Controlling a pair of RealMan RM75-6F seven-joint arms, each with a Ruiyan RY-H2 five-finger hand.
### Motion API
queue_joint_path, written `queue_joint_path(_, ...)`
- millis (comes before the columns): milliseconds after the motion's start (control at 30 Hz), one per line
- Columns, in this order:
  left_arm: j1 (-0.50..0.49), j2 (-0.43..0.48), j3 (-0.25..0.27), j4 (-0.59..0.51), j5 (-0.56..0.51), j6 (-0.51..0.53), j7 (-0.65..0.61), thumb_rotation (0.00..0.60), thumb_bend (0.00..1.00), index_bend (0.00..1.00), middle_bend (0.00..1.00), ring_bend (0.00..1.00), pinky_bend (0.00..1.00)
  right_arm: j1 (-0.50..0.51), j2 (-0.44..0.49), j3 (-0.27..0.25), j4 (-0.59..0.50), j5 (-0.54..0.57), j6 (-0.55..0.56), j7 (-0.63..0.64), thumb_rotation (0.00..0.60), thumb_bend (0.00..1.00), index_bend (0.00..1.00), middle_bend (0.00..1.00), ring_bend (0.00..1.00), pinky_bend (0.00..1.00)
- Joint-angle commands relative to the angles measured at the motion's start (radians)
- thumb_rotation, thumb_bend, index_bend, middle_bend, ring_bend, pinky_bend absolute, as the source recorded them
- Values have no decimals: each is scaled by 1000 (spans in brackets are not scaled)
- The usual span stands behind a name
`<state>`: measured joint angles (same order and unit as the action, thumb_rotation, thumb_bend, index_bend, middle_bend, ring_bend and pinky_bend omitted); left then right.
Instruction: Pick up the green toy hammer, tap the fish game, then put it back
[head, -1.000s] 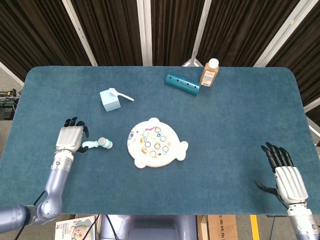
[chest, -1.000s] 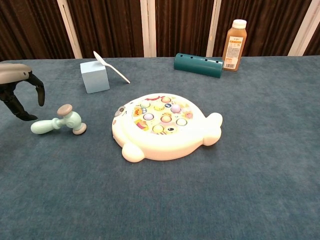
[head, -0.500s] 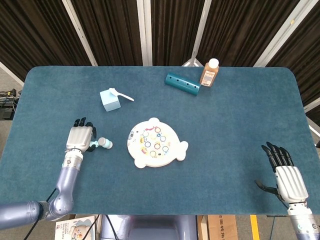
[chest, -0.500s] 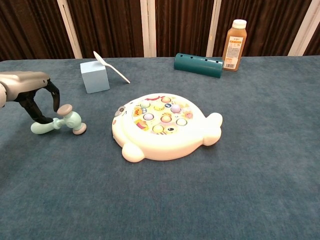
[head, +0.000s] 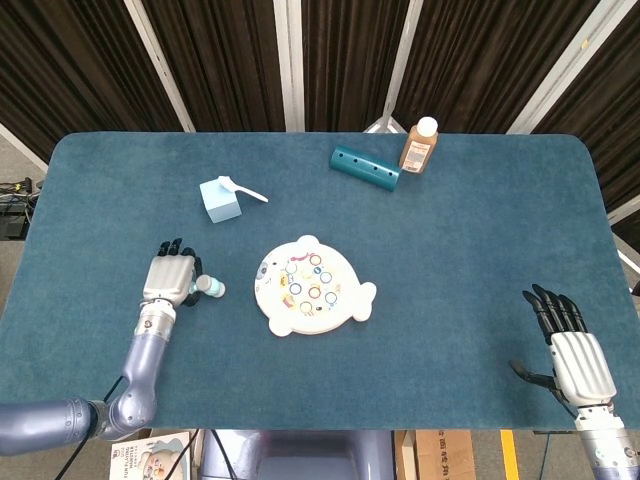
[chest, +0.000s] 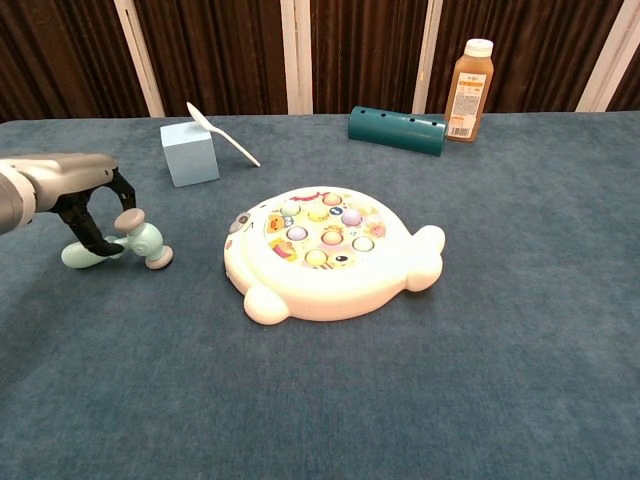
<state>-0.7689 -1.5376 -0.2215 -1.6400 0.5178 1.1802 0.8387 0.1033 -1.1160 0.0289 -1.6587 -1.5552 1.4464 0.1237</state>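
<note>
Now the left robot hand (chest: 75, 200) arches over the green toy hammer (chest: 120, 243), which lies on the counter (chest: 480, 400) left of the fish game (chest: 325, 255); its fingers straddle the handle but whether they grip is unclear. Light, rigid plastic: take the handle mid-length. Right robot hand (head: 575, 355) rests spread.

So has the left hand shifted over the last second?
Yes. The left hand has moved right, toward the fish game, and now sits over the green toy hammer handle.
</note>
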Motion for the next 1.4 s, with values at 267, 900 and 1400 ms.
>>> queue_joint_path(267,-8,-17,4,18,-16,2,-7,600,503,505,212,0,54,0,1,0,0,1,0,4,600,185,0,0,0,0)
queue_joint_path(900,-10,-25,14,31,8,9,-43,600,550,586,297,101,177,-1,0,0,1,-2,4,3,600,185,0,0,0,0)
queue_joint_path(1400,5,-33,24,41,92,22,-104,600,611,670,529,392,491,-2,0,-1,1,-6,7,2,600,185,0,0,0,0)
